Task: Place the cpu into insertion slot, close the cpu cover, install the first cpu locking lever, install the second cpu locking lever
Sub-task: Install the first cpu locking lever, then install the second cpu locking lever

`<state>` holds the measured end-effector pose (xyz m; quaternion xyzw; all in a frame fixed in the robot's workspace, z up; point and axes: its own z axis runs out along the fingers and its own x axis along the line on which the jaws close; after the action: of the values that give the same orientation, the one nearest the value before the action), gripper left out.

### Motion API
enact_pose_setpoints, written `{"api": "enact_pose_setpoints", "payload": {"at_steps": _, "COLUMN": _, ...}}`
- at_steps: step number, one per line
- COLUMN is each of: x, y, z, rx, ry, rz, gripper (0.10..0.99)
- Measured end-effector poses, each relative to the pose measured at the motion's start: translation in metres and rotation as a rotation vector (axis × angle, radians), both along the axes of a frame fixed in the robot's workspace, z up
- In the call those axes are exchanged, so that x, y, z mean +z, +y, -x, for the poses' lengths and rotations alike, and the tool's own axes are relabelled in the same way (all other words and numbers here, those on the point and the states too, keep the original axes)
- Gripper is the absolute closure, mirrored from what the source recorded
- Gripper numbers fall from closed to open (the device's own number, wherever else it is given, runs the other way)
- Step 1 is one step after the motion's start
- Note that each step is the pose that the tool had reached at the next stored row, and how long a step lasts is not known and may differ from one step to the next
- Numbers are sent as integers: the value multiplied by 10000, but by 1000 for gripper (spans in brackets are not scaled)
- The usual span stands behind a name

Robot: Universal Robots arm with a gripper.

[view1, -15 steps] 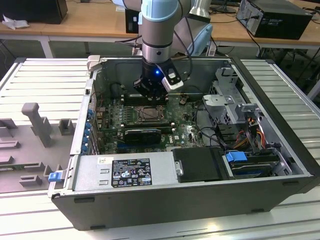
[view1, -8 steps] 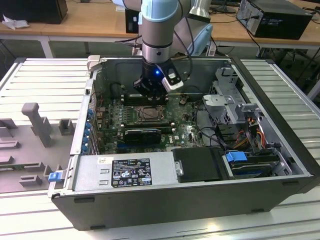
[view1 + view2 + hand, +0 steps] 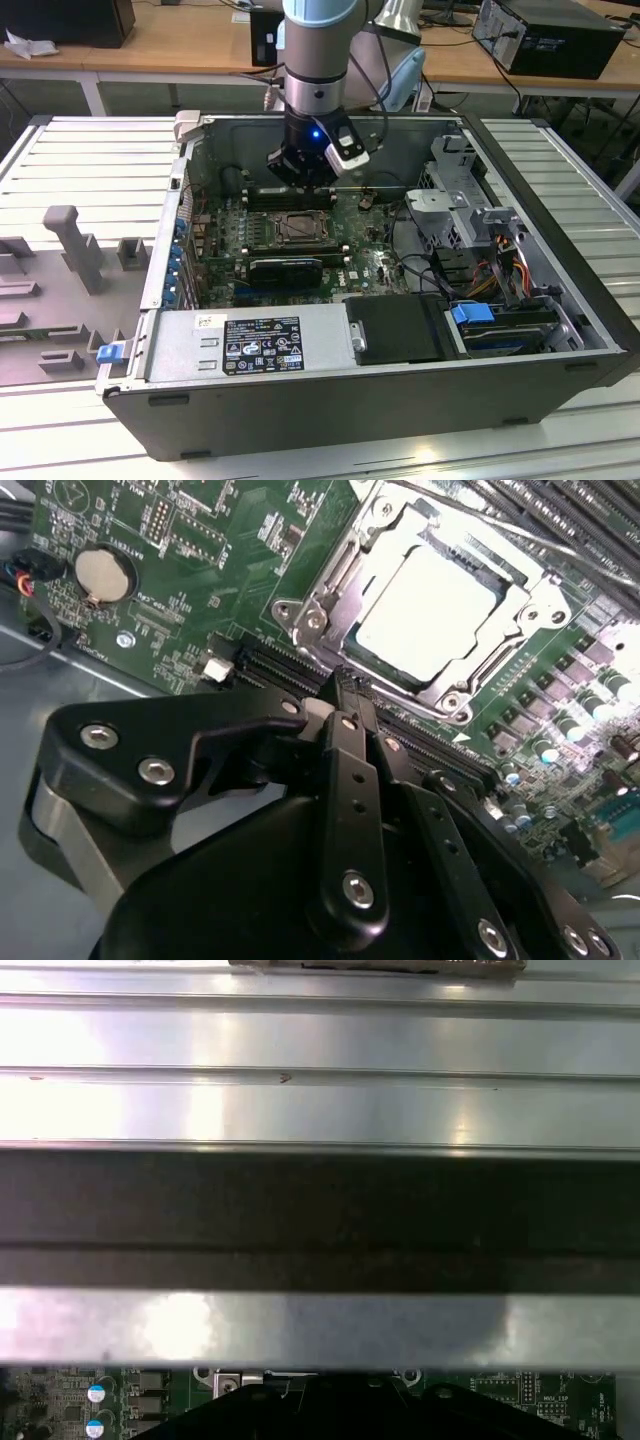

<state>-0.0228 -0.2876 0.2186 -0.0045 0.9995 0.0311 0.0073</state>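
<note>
Gripper (image 3: pixel 305 172) is inside the open PC case (image 3: pixel 560 330), low over the green motherboard (image 3: pixel 370 262), just behind the insertion slot (image 3: pixel 297 229) in the exterior view. In the second wrist view the fingers (image 3: pixel 350 742) are pressed together, holding nothing, tips just beside the socket. That view shows the cpu (image 3: pixel 428 605) seated in the slot with the cpu cover (image 3: pixel 330 580) down around it. The first wrist view shows ribbed metal table (image 3: pixel 320 1100) and the dark case edge (image 3: pixel 320 1220).

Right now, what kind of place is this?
Probably an electronics lab or test workshop: an opened desktop computer case lies on a slatted metal workbench, with wooden desks holding more computers behind.
</note>
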Motion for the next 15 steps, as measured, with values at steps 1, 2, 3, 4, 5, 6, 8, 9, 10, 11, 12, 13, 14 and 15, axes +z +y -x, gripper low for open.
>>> {"api": "enact_pose_setpoints", "payload": {"at_steps": 1, "x": 0, "y": -13, "z": 0, "rx": -1, "ry": 0, "rz": 0, "gripper": 980}}
{"api": "enact_pose_setpoints", "payload": {"at_steps": 2, "x": 0, "y": -27, "z": 0, "rx": -1, "ry": 0, "rz": 0, "gripper": 980}}
{"api": "enact_pose_setpoints", "payload": {"at_steps": 3, "x": 0, "y": -33, "z": 0, "rx": -1, "ry": 0, "rz": 0, "gripper": 980}}
{"api": "enact_pose_setpoints", "payload": {"at_steps": 4, "x": 0, "y": -38, "z": 0, "rx": -1, "ry": 0, "rz": 0, "gripper": 980}}
{"api": "enact_pose_setpoints", "payload": {"at_steps": 5, "x": 0, "y": -42, "z": 0, "rx": -1, "ry": 0, "rz": 1, "gripper": 980}}
{"api": "enact_pose_setpoints", "payload": {"at_steps": 6, "x": 0, "y": -47, "z": 0, "rx": -1, "ry": 0, "rz": 0, "gripper": 980}}
{"api": "enact_pose_setpoints", "payload": {"at_steps": 8, "x": 0, "y": -62, "z": 0, "rx": 0, "ry": 0, "rz": 0, "gripper": 980}}
{"api": "enact_pose_setpoints", "payload": {"at_steps": 9, "x": 0, "y": -74, "z": 0, "rx": -1, "ry": 0, "rz": 0, "gripper": 980}}
{"api": "enact_pose_setpoints", "payload": {"at_steps": 10, "x": 0, "y": -82, "z": 0, "rx": -1, "ry": -1, "rz": -1, "gripper": 980}}
{"api": "enact_pose_setpoints", "payload": {"at_steps": 11, "x": 6, "y": -83, "z": 1, "rx": -2, "ry": 2, "rz": 3, "gripper": 980}}
{"api": "enact_pose_setpoints", "payload": {"at_steps": 12, "x": 29, "y": -83, "z": 0, "rx": -1, "ry": 0, "rz": 1, "gripper": 980}}
{"api": "enact_pose_setpoints", "payload": {"at_steps": 13, "x": 61, "y": -83, "z": 0, "rx": -1, "ry": 0, "rz": 1, "gripper": 980}}
{"api": "enact_pose_setpoints", "payload": {"at_steps": 14, "x": 82, "y": -83, "z": 0, "rx": -2, "ry": 0, "rz": 2, "gripper": 980}}
{"api": "enact_pose_setpoints", "payload": {"at_steps": 15, "x": 85, "y": -83, "z": 0, "rx": -1, "ry": -1, "rz": 0, "gripper": 980}}
